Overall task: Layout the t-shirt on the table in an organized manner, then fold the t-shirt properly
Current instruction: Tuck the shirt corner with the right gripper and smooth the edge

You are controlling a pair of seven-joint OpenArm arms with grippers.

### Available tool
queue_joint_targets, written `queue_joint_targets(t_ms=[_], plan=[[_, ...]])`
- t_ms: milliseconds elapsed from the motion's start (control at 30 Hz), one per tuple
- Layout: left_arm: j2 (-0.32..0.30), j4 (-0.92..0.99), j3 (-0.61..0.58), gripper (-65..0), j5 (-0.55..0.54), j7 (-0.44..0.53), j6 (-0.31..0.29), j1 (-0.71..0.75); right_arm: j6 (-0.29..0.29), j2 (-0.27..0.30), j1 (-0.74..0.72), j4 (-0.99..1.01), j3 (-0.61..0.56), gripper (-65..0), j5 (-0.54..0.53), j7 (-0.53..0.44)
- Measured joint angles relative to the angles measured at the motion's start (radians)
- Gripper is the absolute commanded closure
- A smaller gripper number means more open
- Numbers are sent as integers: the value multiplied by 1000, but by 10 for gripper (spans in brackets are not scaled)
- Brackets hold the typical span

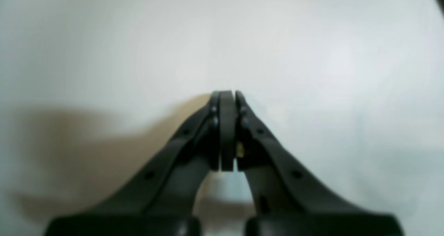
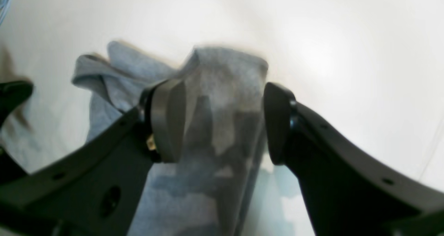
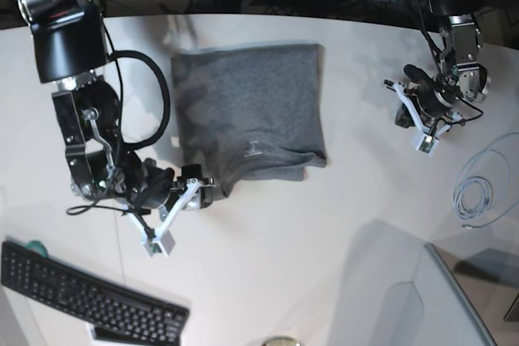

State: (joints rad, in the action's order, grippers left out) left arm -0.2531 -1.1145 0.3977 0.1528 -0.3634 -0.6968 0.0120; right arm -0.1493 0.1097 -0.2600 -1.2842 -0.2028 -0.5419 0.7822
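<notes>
Left wrist: my left pincer [image 1: 227,97] clenched on nothing over bare bench [image 1: 312,55]; right wrist: my right pincer [image 2: 225,125] released, jaws astride a t-shirt [image 2: 222,90] fold; base: folded t-shirt mid-bench, its near-left corner at my right pincer, left arm well apart.

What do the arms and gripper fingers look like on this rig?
Both arms are black with silver joint collars and looping black cables. The left gripper and right gripper have curved matte-black fingers with small holes and flat grey pads. White brackets sit near each wrist.
</notes>
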Motion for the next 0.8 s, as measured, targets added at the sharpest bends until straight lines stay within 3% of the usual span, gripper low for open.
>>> queue_joint_targets(t_ms=[133,333,467,567,733,800], plan=[[58,18,57,0,-5,32,0,-14,-8,-25,-69,150,-5,-339,-1,-45],[90,53,68,0,0,26,2,-65,-9,-16,-156,358,-96,-339,4,-140],[111,109,65,-267,-2,23,0,-135,-27,-22,-147,383,-101,-338,1,-190],[119,141,61,-402,0,19,0,-182,-27,-22,-153,402,-101,-335,4,-204],[174,141,58,-420,-9,4,6,-231,-27,-17,-152,409,-101,-333,3,-206],[180,140,59,-418,-77,-66,0,-239,-27,-3,-144,375,-100,-324,0,-202]])
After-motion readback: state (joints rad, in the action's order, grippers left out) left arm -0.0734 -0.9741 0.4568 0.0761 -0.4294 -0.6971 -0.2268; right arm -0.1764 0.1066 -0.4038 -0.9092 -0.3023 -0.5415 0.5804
